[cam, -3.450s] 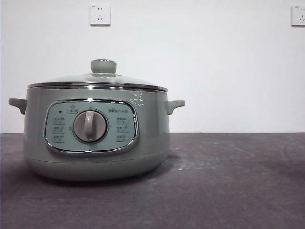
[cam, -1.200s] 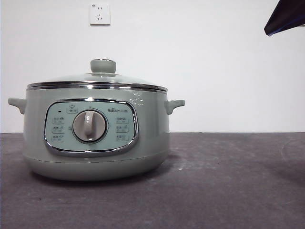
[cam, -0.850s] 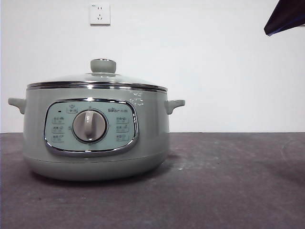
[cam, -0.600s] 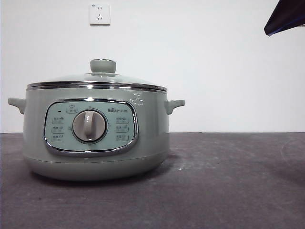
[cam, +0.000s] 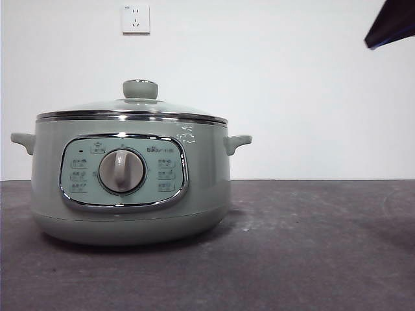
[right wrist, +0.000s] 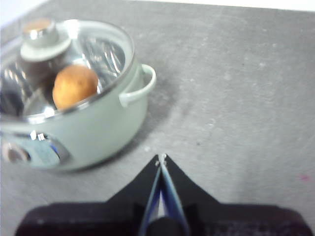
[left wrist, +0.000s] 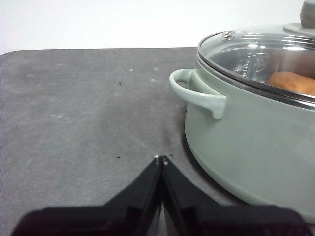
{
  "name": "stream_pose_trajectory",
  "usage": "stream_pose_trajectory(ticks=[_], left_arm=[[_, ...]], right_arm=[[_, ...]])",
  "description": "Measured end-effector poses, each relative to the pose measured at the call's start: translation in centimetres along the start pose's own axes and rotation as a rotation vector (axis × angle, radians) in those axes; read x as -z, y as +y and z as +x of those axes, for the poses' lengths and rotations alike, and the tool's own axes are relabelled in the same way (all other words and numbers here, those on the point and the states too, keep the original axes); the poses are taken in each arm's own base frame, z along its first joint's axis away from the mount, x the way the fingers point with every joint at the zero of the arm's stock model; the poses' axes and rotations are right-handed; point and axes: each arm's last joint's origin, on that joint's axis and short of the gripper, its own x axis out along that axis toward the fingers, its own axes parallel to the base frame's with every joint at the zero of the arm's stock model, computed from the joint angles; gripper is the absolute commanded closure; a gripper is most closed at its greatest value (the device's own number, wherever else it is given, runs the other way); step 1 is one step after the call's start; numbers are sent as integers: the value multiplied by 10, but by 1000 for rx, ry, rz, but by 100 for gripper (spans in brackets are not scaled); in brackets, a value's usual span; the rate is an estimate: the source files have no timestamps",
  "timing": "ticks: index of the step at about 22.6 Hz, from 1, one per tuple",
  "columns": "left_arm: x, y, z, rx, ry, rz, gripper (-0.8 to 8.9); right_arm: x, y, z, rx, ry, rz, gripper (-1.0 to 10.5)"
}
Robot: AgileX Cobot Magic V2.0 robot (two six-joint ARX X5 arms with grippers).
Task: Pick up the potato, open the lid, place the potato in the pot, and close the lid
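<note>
The sage-green pot [cam: 130, 188] stands on the dark table at the left of the front view, with the glass lid [cam: 133, 107] resting shut on it, knob [cam: 141, 89] up. The orange-brown potato [right wrist: 74, 86] lies inside the pot, seen through the glass, and the potato [left wrist: 294, 82] also shows in the left wrist view. My left gripper [left wrist: 161, 159] is shut and empty, low over the table beside the pot's side handle [left wrist: 197, 93]. My right gripper [right wrist: 161, 158] is shut and empty, raised to the right of the pot; its dark tip [cam: 392, 24] shows at the top right corner.
A white wall with a power socket [cam: 135, 19] stands behind the table. Bare dark table surface [cam: 311, 246] stretches to the right of the pot.
A dark arm tip came down into the front view's top right corner. The pot and the lid have not moved.
</note>
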Motion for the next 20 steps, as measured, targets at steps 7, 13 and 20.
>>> stream_pose_trajectory(ticks=[7, 13, 20], left_arm=[[0, 0, 0, 0, 0, 0, 817], [0, 0, 0, 0, 0, 0, 817], [0, 0, 0, 0, 0, 0, 817]], right_arm=[[16, -38, -20, 72, -119, -38, 946], [54, -53, -17, 96, -301, -49, 946], [102, -58, 5, 106, -327, -26, 946]])
